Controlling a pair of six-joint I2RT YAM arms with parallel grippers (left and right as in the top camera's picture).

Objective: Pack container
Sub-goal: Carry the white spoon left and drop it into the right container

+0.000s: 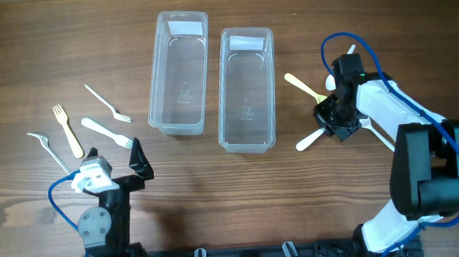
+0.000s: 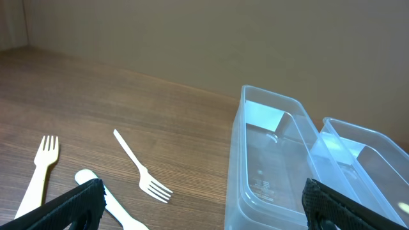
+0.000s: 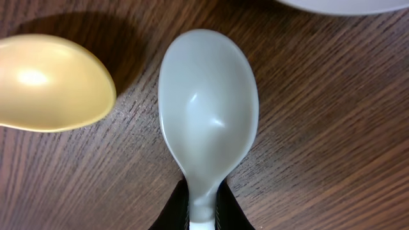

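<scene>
The tiny marks on the clear container [image 1: 250, 146] are too small to read. Your right pincer [image 3: 203, 214] pinches the white spoon [image 3: 208, 115] by its neck, beside the yellow spoon [image 3: 51, 83]. Your left pincer [image 1: 117, 159] stands wide apart.

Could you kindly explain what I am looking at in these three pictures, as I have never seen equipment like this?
These are two robot arms at a wooden table, each ending in a two-finger gripper. One picture looks down from above; the others come from cameras on the wrists. On the table lie two empty clear containers, several plastic forks and a yellow spoon. The left gripper is open, holding nothing. The right gripper is shut on a white spoon, pinching its handle near the bowl.
</scene>
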